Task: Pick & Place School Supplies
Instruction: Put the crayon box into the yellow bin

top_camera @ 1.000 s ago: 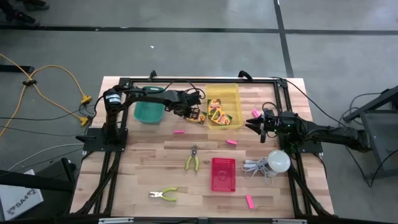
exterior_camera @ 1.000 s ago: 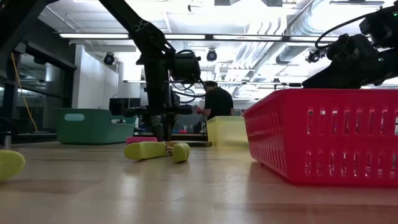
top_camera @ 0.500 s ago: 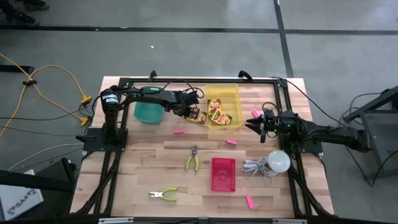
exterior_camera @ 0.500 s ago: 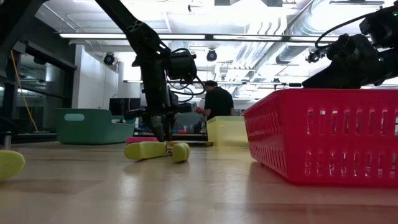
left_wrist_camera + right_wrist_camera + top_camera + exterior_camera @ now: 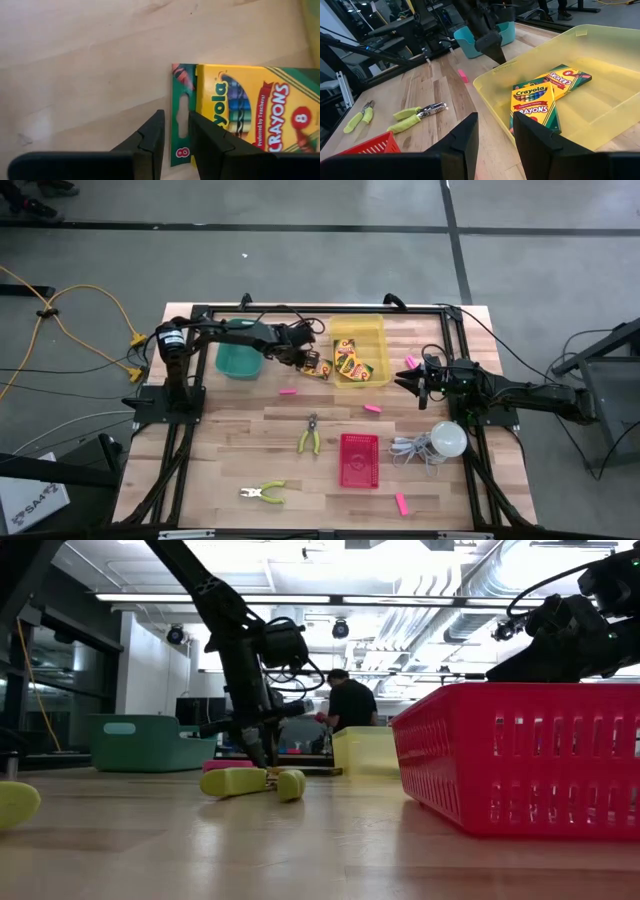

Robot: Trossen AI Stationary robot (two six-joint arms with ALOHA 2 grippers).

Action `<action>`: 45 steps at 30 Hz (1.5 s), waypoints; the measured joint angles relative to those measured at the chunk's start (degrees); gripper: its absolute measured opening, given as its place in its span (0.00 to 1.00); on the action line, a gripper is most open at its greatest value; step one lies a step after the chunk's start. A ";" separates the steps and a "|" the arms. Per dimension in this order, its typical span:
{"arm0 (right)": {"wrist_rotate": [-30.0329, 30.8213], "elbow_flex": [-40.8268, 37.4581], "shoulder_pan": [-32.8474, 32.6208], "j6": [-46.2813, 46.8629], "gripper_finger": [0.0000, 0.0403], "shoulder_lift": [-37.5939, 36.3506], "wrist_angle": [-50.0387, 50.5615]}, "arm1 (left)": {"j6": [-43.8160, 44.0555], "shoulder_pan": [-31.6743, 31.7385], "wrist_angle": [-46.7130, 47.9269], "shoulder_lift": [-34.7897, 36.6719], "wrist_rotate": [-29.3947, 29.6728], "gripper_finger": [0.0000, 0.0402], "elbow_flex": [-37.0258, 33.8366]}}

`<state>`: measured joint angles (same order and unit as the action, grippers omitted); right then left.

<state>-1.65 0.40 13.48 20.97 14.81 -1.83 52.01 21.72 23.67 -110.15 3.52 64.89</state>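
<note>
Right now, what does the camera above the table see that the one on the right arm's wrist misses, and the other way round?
Only the overhead camera shows the white bulb with its cord and three pink erasers scattered toward the right. Only the wrist camera shows the print on the two crayon boxes in the yellow bin. Both show that bin, the teal tub, the red basket and green-handled pliers.

The high camera is looking down on the whole table point(image 5: 250, 430). The low one is sitting at tabletop level, facing the room. Both wrist cameras are peering past their fingers — the right one sharing the yellow bin point(image 5: 600, 45) with the overhead view.
</note>
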 joint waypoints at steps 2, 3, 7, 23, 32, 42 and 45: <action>0.02 0.00 0.01 0.00 0.27 0.00 0.00 | -0.73 0.45 -1.23 0.02 -1.38 0.21 -0.61; 0.00 0.00 -0.01 0.00 0.27 -0.02 -0.02 | -0.96 0.60 -1.90 0.04 -1.84 0.21 -0.88; 0.02 0.00 0.01 0.00 0.27 0.00 0.00 | -1.58 1.33 -5.20 0.13 -3.55 0.21 -2.63; 0.00 0.00 0.01 0.00 0.27 0.00 -0.02 | -1.44 2.94 -13.39 0.24 -8.18 0.21 -8.02; 0.02 0.00 0.00 0.00 0.27 -0.01 -0.02 | -1.14 2.96 -12.67 0.24 -7.83 0.07 -8.09; 0.02 0.00 0.01 -0.01 0.27 -0.01 -0.02 | -1.20 2.96 -12.56 0.24 -7.78 0.06 -8.11; 0.02 0.00 0.01 0.00 0.27 0.00 -0.02 | -1.44 2.94 -12.56 0.24 -7.83 0.07 -8.11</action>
<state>-1.63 0.40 13.50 20.97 14.81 -1.85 50.57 24.67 11.11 -109.91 -4.32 56.77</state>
